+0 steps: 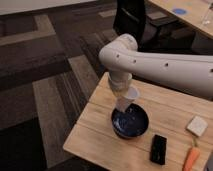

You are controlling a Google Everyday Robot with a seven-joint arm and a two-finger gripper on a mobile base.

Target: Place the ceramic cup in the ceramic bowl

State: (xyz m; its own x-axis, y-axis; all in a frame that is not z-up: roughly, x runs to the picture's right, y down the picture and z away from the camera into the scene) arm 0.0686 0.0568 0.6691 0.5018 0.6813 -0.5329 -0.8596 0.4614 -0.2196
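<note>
Ceramic cup (128,101), gripped tilted by gripper (122,94), hung over ceramic bowl (134,125) well in from the table's (92,132) near edge. We noted black device (159,148), carrot (191,159) and white block (197,126) toward the right corner.

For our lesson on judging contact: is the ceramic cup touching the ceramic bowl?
Cannot tell. In the camera view the ceramic cup, held from above by the gripper, overlaps the ceramic bowl; neither contact nor a gap shows plainly.

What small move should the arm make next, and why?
Probably lower a little before letting go. The gripper, above the left side of the ceramic bowl, is shut on the ceramic cup, which hangs tilted, its base just over or inside the bowl.
</note>
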